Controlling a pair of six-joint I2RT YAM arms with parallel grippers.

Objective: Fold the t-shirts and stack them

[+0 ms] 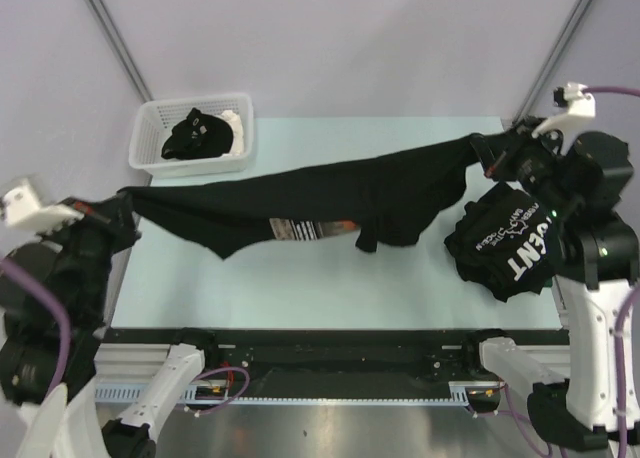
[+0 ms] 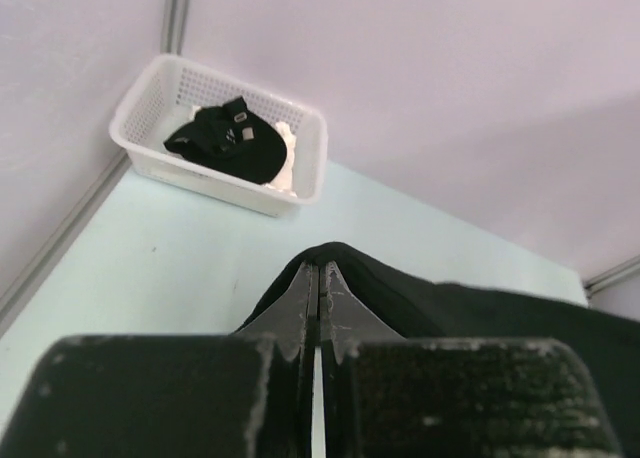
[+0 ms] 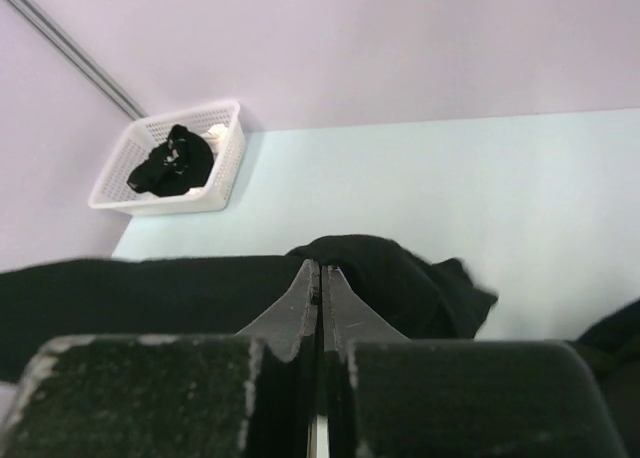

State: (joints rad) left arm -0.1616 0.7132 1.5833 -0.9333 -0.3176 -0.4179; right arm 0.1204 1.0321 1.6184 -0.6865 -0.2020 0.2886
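T-shirt with the reddish print (image 1: 300, 203) hung stretched across the counter (image 1: 300, 288) between your arms, with the left jaws and the right jaws each shut on a thin pinch of its edge, so either end could have slipped free under more pull. Its sagging, bunched middle would likely have trapped creases when lowered. The crumpled white-lettered t-shirt (image 1: 510, 243) lay beside the right end, easy to snag, and the white basket (image 1: 150, 158) stood back left.
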